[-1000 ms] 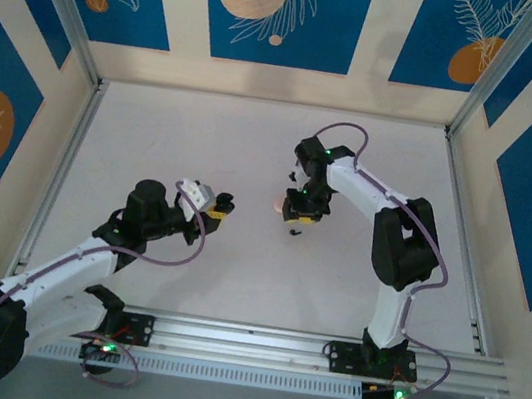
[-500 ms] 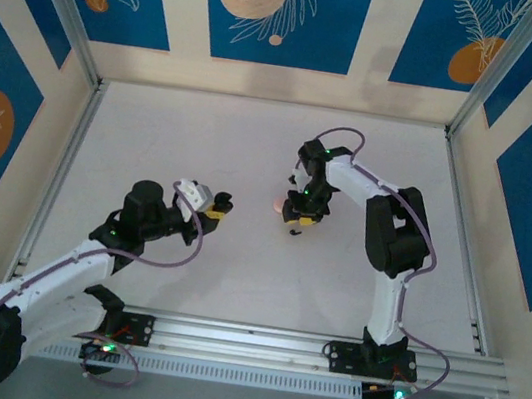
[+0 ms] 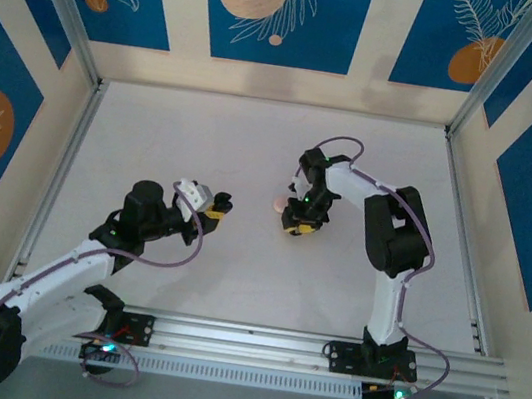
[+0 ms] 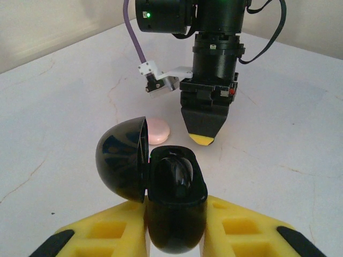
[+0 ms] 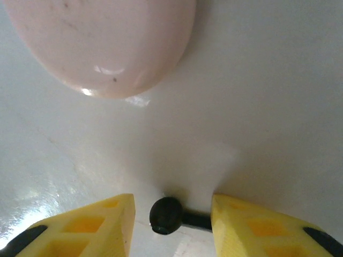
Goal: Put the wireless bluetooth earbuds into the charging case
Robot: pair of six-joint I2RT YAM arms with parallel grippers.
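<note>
My left gripper [image 4: 174,214] is shut on the black charging case [image 4: 174,230], held upright with its lid [image 4: 122,159] swung open to the left. A glossy black shape, which looks like an earbud [image 4: 178,172], lies in the case's well. My right gripper [image 5: 171,206] points down at the table, open, with a small black earbud [image 5: 166,215] lying between its yellow fingers [image 5: 107,225]. The bud's stem reaches the right finger, and a gap separates the bud from the left one. In the top view the right gripper [image 3: 297,227] is mid-table and the left gripper [image 3: 219,207] is to its left.
A closed pale pink case [image 5: 107,43] lies on the white table just beyond the right gripper, also seen as the pink case [image 4: 155,130] and the pink case [image 3: 278,205]. Metal frame rails [image 3: 323,348] border the table on the near side.
The right gripper has shifted slightly toward the near edge and lower over the table. The left arm and the black case have not moved.
</note>
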